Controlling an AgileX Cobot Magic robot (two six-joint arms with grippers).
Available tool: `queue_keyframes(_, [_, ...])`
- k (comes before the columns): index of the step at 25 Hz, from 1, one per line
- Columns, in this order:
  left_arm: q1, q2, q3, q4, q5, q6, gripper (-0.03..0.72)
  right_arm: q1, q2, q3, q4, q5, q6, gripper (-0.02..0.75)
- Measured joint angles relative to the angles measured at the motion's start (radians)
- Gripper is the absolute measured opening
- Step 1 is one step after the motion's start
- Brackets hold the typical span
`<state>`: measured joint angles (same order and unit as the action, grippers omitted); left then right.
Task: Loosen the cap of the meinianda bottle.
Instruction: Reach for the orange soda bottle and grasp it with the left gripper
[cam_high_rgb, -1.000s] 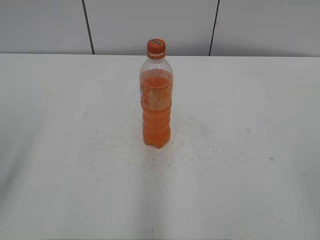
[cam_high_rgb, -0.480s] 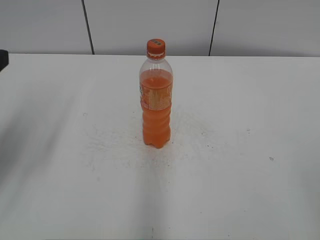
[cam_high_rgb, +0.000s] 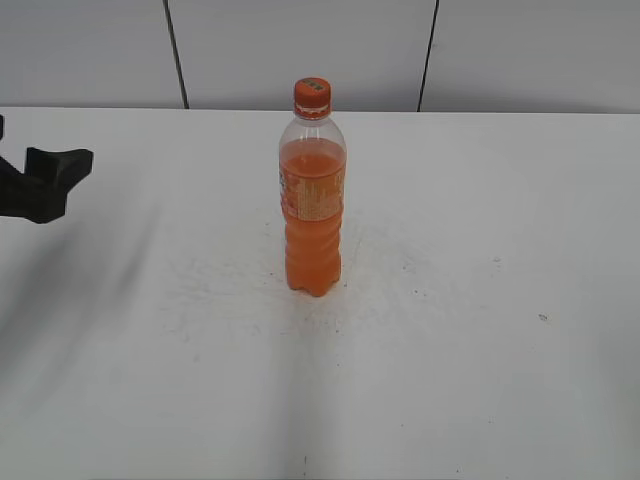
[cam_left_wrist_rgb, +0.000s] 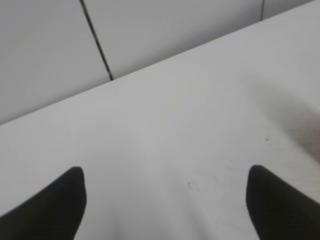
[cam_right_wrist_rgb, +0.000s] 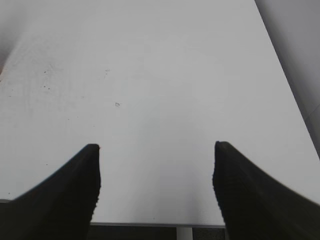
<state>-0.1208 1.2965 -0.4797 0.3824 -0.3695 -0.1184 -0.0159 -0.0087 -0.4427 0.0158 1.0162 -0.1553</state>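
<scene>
1. Approach step: the meinianda bottle (cam_high_rgb: 313, 215) stands upright at frame centre on the surface (cam_high_rgb: 480, 330), cap (cam_high_rgb: 312, 97) on.
2. Left hand (cam_high_rgb: 45, 182), mid-left edge, jaws spread, empty; right hand (cam_right_wrist_rgb: 156, 187) likewise.
3. Next probably calls for bracing the body, then pinching the cap.

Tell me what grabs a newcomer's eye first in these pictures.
The meinianda bottle stands upright alone mid-table, its orange liquid bright against the white table, the orange cap on top. At the exterior view's left edge the black left gripper pokes in, well clear of the bottle. Each wrist view shows wide-apart fingertips over bare tabletop, holding nothing.
</scene>
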Motion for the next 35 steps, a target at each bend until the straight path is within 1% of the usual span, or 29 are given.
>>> queue_keyframes(2, [0.0, 0.055, -0.03, 0.113, -0.01, -0.076, 0.592, 0.0, 0.0, 0.0, 0.0, 0.0, 0.0, 0.528])
queue_keyframes(4, [0.0, 0.105, -0.06, 0.245, -0.041, -0.181, 0.593, 0.0, 0.0, 0.0, 0.0, 0.0, 0.0, 0.528])
queue_keyframes(7, [0.0, 0.178, -0.106, 0.45, -0.105, -0.337, 0.593, 0.0, 0.0, 0.0, 0.0, 0.0, 0.0, 0.528])
queue_keyframes(10, [0.0, 0.249, -0.153, 0.678, -0.194, -0.49, 0.593, 0.0, 0.0, 0.0, 0.0, 0.0, 0.0, 0.528])
queue_keyframes(11, [0.0, 0.274, -0.168, 0.728, -0.238, -0.524, 0.593, 0.0, 0.0, 0.0, 0.0, 0.0, 0.0, 0.528])
queue_keyframes(13, [0.0, 0.326, -0.195, 0.812, -0.318, -0.554, 0.593, 0.0, 0.0, 0.0, 0.0, 0.0, 0.0, 0.528])
queue_keyframes(17, [0.0, 0.42, -0.247, 0.91, -0.43, -0.571, 0.593, 0.0, 0.0, 0.0, 0.0, 0.0, 0.0, 0.528])
queue_keyframes(26, [0.0, 0.636, -0.349, 0.991, -0.624, -0.572, 0.592, 0.0, 0.0, 0.0, 0.0, 0.0, 0.0, 0.528])
queue_keyframes(31, [-0.013, 0.709, -0.388, 1.025, -0.648, -0.571, 0.592, 0.0, 0.0, 0.0, 0.0, 0.0, 0.0, 0.527])
queue_keyframes(35, [-0.051, 0.744, -0.434, 1.029, -0.652, -0.57, 0.592, 0.0, 0.0, 0.0, 0.0, 0.0, 0.0, 0.527])
